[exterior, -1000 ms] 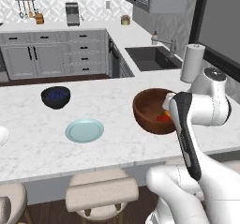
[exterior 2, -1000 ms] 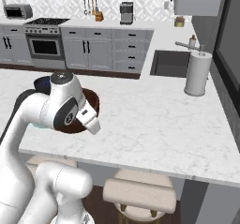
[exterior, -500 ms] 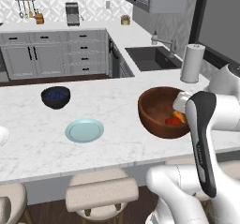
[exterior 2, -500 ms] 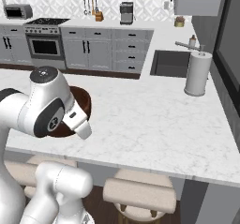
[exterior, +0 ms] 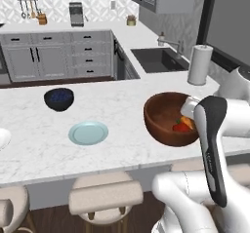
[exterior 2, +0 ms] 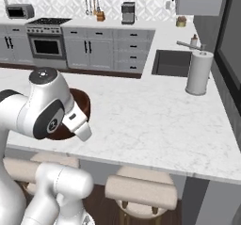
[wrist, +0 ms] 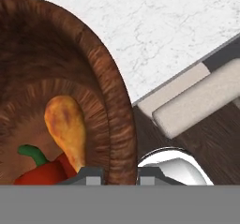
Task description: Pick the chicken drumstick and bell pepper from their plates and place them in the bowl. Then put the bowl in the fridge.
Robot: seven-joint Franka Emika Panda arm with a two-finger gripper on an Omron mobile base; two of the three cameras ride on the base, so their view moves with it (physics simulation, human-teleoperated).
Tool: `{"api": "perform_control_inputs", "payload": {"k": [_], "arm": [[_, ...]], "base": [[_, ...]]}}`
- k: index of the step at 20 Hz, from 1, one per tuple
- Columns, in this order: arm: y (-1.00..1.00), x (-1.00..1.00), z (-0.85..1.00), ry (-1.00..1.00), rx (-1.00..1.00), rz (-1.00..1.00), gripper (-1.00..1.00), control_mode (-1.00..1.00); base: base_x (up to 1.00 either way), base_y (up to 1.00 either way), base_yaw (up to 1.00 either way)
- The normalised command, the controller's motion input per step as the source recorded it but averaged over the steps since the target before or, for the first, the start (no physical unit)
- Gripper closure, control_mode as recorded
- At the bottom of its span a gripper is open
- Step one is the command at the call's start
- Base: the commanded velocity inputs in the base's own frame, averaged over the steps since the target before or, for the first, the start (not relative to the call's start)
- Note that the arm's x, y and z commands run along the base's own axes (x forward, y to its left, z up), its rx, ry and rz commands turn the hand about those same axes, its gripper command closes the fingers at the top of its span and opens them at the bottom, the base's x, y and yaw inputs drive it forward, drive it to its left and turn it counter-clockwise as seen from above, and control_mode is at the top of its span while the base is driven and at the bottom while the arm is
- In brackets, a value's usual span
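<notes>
My gripper [wrist: 119,177] is shut on the near rim of the reddish-brown wooden bowl [wrist: 70,78], one finger inside the wall and one outside. Inside the bowl lie the orange-brown chicken drumstick [wrist: 68,127] and the red bell pepper [wrist: 44,174] with its green stem. From the left base view the bowl [exterior: 163,117] is held tilted over the counter's front edge, the pepper [exterior: 180,126] showing in it, with the hand at its right rim. The teal plate [exterior: 88,132] lies bare to its left, and a white plate [exterior: 2,138] shows at the left border. The fridge is out of view.
A small dark blue bowl [exterior: 59,98] stands behind the teal plate. A paper towel roll [exterior 2: 198,72] and a sink [exterior 2: 172,61] are at the back right. Padded stools [exterior 2: 141,193] stand below the counter's front edge [exterior 2: 155,165].
The bowl has come up off the counter and nearer its front edge, tilting as my arm drew back toward the base. The grip on the rim has held.
</notes>
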Motion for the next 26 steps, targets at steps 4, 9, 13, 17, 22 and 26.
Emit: {"api": "perform_control_inputs", "payload": {"k": [4, 9, 13, 17, 22, 26], "arm": [[0.0, 0.0, 0.0, 0.0, 0.0, 0.0, 1.0, 1.0], [0.0, 0.0, 0.0, 0.0, 0.0, 0.0, 1.0, 1.0], [0.0, 0.0, 0.0, 0.0, 0.0, 0.0, 1.0, 1.0], [0.0, 0.0, 0.0, 0.0, 0.0, 0.0, 1.0, 1.0], [0.0, 0.0, 0.0, 0.0, 0.0, 0.0, 1.0, 1.0], [0.0, 0.0, 0.0, 0.0, 0.0, 0.0, 1.0, 1.0]], "base": [[-0.58, 0.2, 0.24], [-0.5, 0.43, 0.57], [-0.1, 0.13, 0.94], [0.0, 0.0, 1.0], [0.49, 0.02, 0.89], [0.9, 0.05, 0.71]]}}
